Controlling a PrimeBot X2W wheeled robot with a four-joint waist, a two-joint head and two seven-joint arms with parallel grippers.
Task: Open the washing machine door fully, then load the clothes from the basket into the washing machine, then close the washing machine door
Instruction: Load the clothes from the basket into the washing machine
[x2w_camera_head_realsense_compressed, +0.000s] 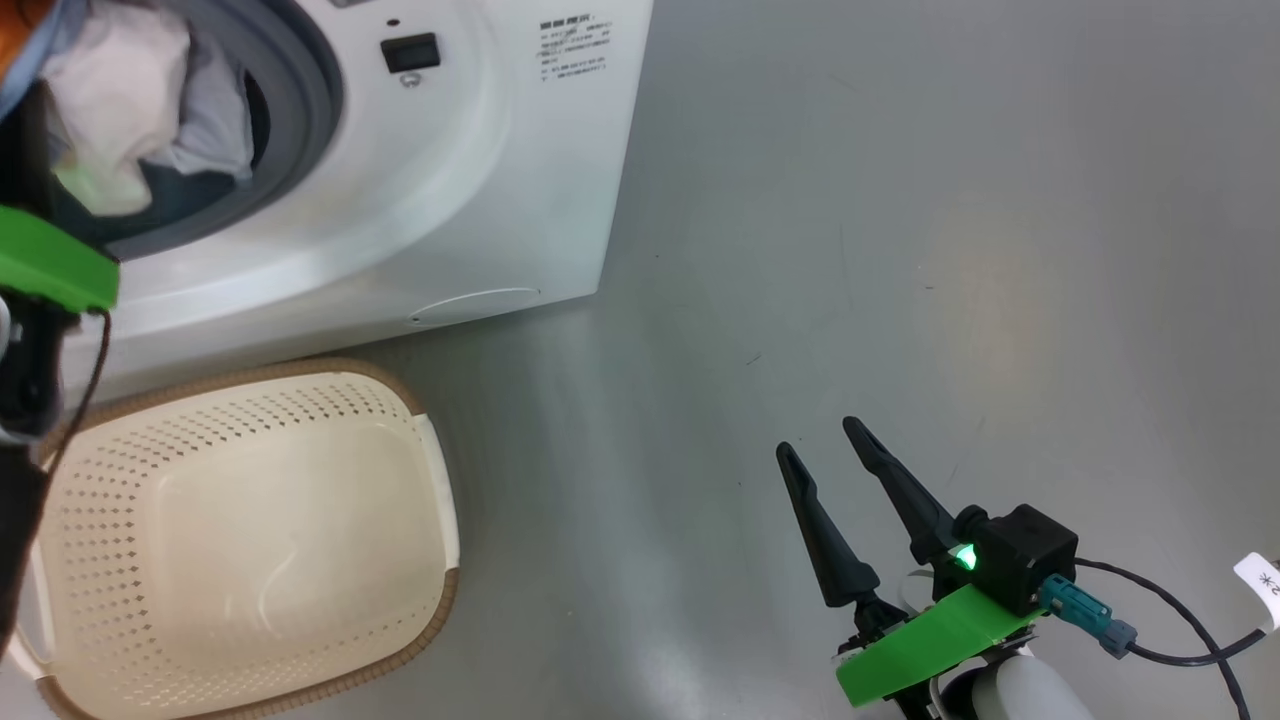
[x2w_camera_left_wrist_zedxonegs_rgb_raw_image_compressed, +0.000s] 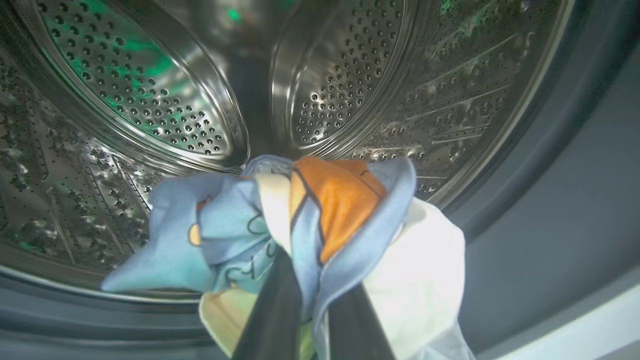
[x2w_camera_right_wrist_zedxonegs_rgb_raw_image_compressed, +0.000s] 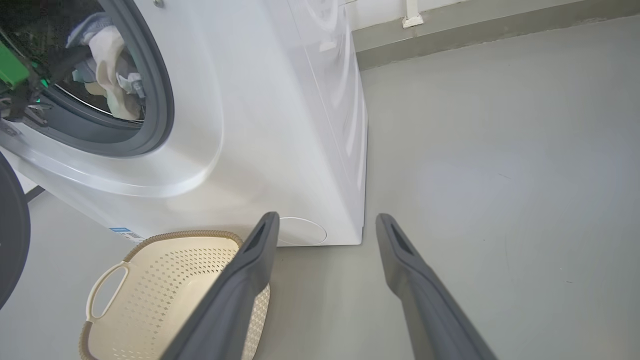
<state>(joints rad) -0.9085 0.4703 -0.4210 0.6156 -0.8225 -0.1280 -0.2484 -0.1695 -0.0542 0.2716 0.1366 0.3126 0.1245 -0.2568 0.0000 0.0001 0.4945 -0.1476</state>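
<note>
Inside the mouth of the drum, the left fingers are pinched together on the clothes, a bunched bundle of light blue fabric with an orange-brown print and white lining that hangs in front of the perforated steel wall. From the head view the same bundle sits at the opening, framed by the grey gasket, with the left arm's green mount just below it. Well to the right, the right fingers stand spread wide with nothing between them, poised over the grey floor. A white tag on the cable beside that wrist carries a small mark and what looks like a "2", too tiny to be sure. The basket stands on the floor just before the washing machine, its cream perforated sides and brown woven rim in plain sight. On the machine's white front, a block of fine grey print near the top corner is too small to read, beside a black latch slot. Low on the front are a round flap and a blue label sticker, its writing illegible. A dark curved edge at the left of the right wrist view appears to be the washing machine door, swung open.
</note>
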